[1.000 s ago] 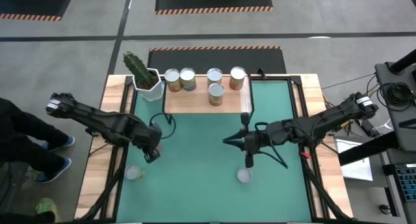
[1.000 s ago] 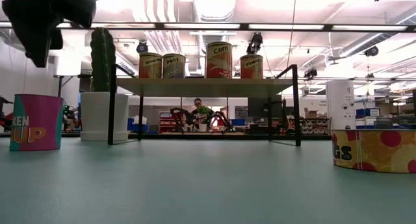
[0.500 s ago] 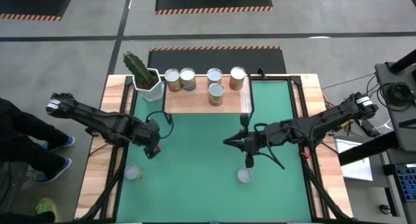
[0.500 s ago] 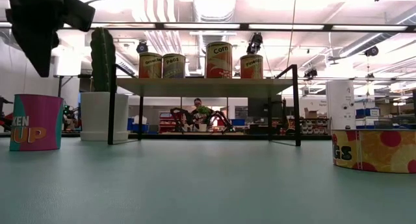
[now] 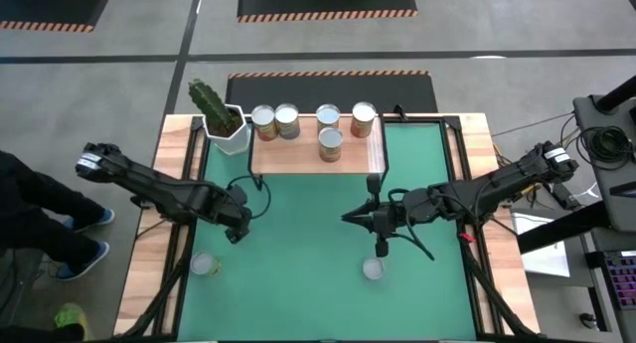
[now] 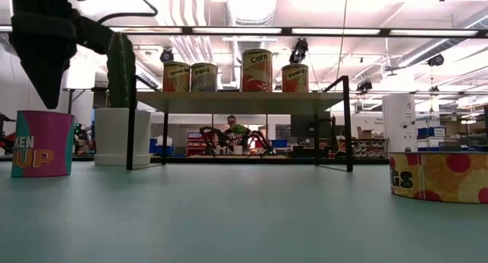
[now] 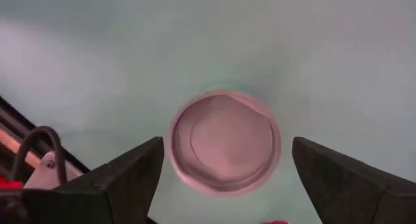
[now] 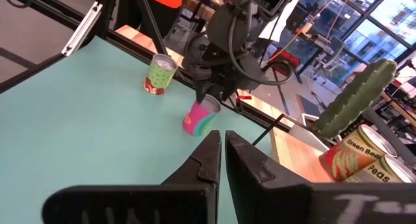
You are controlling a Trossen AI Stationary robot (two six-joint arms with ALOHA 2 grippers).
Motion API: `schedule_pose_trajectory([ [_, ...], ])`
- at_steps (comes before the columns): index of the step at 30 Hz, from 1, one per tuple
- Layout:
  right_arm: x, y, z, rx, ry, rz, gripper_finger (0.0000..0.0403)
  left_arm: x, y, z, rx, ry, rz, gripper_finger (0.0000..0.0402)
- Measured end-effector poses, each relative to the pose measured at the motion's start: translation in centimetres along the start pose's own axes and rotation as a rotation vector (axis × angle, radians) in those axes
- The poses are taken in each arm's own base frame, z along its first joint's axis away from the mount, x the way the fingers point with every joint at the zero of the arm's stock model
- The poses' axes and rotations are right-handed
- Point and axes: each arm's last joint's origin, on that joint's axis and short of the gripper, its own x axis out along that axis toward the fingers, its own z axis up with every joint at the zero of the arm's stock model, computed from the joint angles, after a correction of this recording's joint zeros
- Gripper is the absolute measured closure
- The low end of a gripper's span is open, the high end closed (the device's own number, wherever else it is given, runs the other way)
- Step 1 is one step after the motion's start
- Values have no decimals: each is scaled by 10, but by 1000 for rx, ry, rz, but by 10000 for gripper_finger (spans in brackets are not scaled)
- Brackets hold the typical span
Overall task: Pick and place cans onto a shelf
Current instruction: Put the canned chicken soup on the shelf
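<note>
Over the green mat's left side, the left gripper (image 7: 224,169) hangs with jaws spread wide above a pink-labelled tin with a silver top (image 7: 225,142).

Seen from the wrist, the tin stands upright on the mat between the two open fingers (image 7: 123,175), not yet touched; a clean pick likely means dropping straight down, keeping the tin centred, then closing on its label. The right gripper (image 5: 347,219) waits mid-table, jaws pressed shut on nothing, near a dotted yellow tin (image 5: 373,268). At the table's far edge the low light-wood shelf on black legs (image 5: 298,154) carries five tins (image 5: 330,144), four in a back row and one in front. Beside it a white pot (image 5: 231,134) holds a green cactus (image 5: 209,102).
</note>
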Motion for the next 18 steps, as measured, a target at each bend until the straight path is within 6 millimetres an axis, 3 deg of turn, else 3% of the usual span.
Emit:
schedule_pose_trajectory([
  [18,0,0,0,9,1,0,390,25,4,-7,-36,-12,27,82],
])
